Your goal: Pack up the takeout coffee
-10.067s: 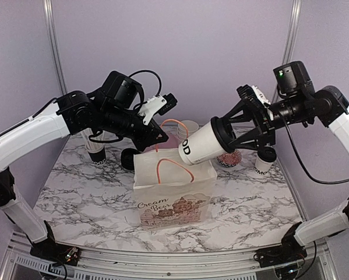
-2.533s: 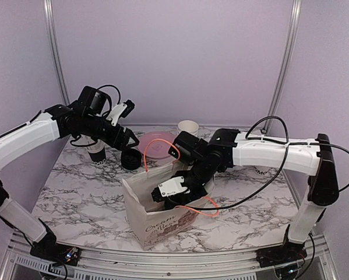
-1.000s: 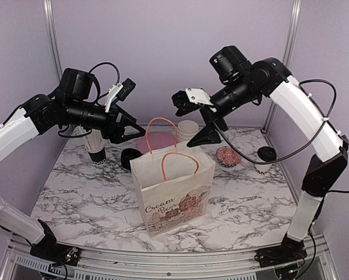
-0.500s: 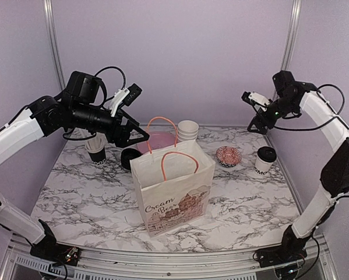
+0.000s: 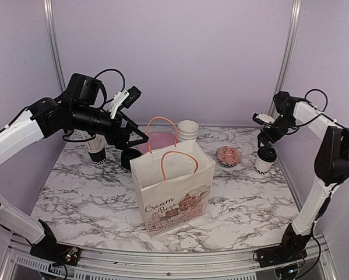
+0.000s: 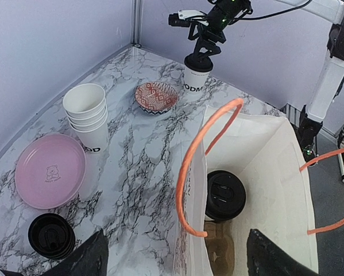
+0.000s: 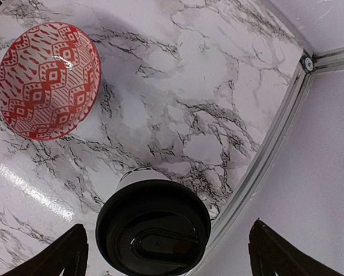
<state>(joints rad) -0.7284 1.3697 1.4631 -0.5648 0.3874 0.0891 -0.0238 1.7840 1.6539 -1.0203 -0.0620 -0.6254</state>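
One takeout coffee (image 6: 225,195), white with a black dome lid, stands inside the white paper bag (image 5: 173,186) on a brown cardboard holder (image 6: 220,253). A second takeout coffee (image 5: 265,161) stands on the marble table at the right edge; from the right wrist I see its lid (image 7: 153,230). My right gripper (image 5: 266,135) hangs open just above this cup, its fingers (image 7: 62,256) spread wider than the lid and not touching it. My left gripper (image 5: 136,137) hovers open behind the bag's top-left, looking into the open bag mouth with nothing between its fingers (image 6: 85,259).
Behind the bag are stacked lidless white cups (image 5: 188,129), a pink plate (image 5: 157,142) and a stack of black lids (image 5: 129,158). A red patterned bowl (image 5: 228,155) lies left of the right cup. A black cup (image 5: 97,151) stands far left. The frame rail (image 7: 275,149) runs close beside the right cup.
My right arm has swung from above the bag out to the right and down over the cup at the table's right edge. The left arm has let go of the bag and drawn back a little.
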